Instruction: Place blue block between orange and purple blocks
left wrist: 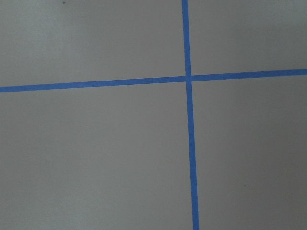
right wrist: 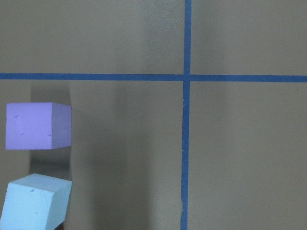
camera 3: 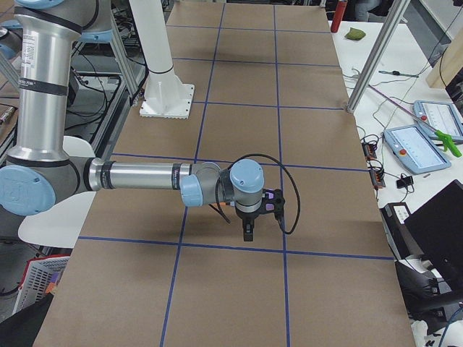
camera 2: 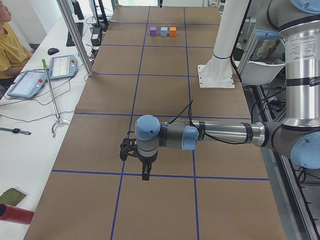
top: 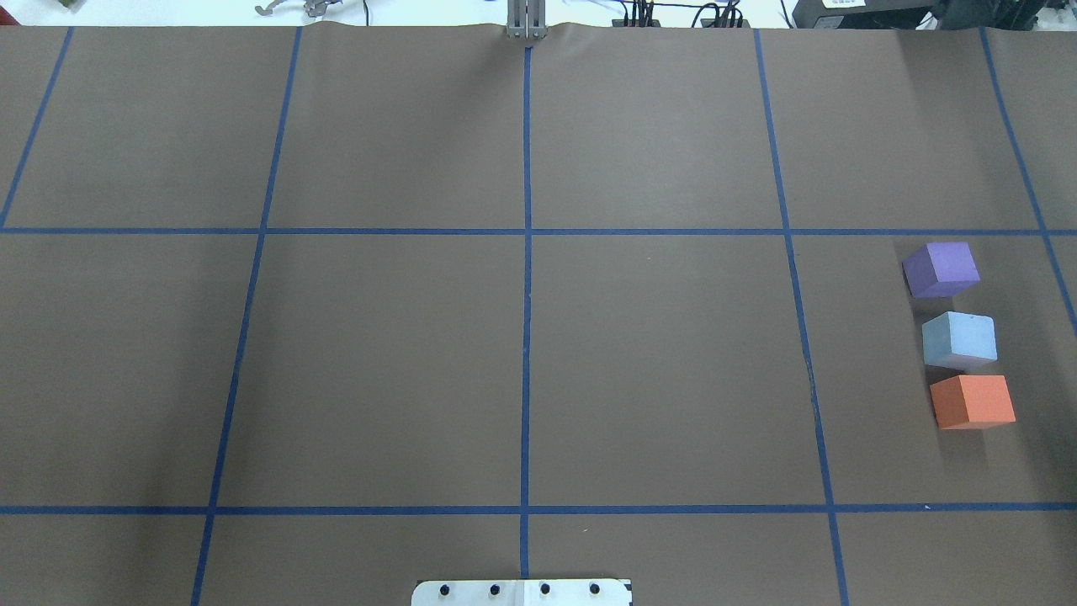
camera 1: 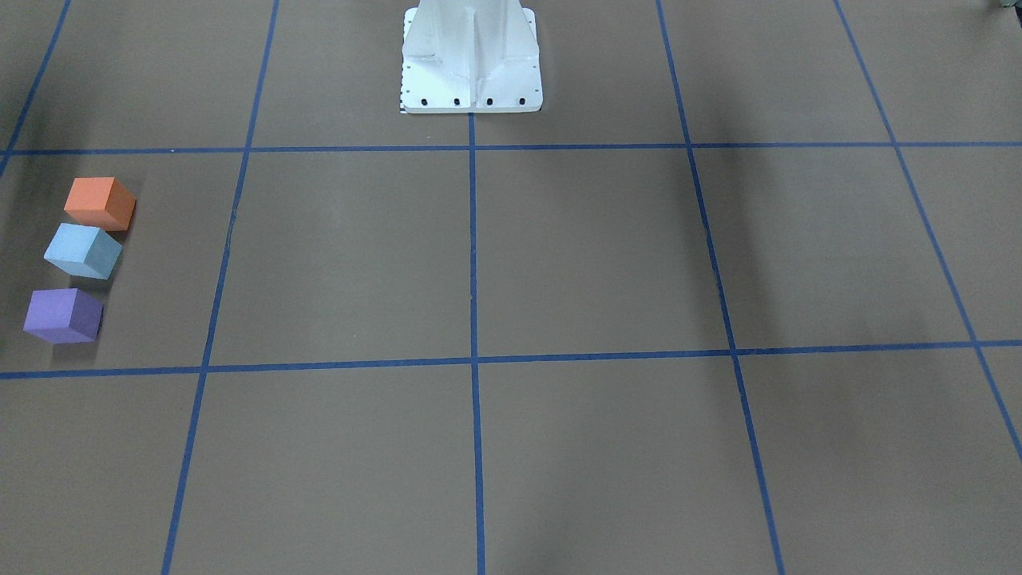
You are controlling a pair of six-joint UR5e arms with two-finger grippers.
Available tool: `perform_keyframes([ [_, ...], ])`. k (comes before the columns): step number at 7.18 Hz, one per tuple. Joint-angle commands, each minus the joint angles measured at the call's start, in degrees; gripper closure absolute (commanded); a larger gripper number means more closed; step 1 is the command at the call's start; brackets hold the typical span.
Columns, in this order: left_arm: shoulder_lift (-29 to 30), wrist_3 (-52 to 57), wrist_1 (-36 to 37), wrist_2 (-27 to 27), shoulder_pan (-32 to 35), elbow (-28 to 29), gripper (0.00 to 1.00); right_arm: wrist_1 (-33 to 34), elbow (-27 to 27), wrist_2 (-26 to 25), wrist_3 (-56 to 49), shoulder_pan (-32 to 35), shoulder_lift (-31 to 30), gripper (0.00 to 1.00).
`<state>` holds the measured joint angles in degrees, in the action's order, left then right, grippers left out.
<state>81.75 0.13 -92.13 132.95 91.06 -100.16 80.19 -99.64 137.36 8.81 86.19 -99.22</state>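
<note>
Blue block | rests on counter, robot's right side, between orange block and purple block, just beside orange | placement judged done | right fingers nearer, left fingers well apart | opening of either: cannot tell

V. close: purple block, blue block, orange block (narrow gaps); room alongside.

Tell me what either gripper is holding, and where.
Nothing: orange block, blue block and purple block all rest free on the table, with no jaws around any.
</note>
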Motion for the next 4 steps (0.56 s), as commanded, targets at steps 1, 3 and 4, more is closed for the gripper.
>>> perform_keyframes([
  [1, -0.1, 0.3, -0.2, -0.5, 0.0, 0.2, 0.0, 0.0, 1.2, 2.4, 0.2, 0.0, -0.6, 0.0],
  [3, -0.3, 0.5, -0.2, -0.5, -0.2, -0.1, 0.0, -0.2, 2.6, 0.1, 0.4, -0.1, -0.3, 0.0],
  [4, -0.2, -0.2, -1.8, -0.2, -0.2, -0.6, 0.0, -0.1, 2.7, 0.1, 0.3, -0.5, -0.3, 0.0],
])
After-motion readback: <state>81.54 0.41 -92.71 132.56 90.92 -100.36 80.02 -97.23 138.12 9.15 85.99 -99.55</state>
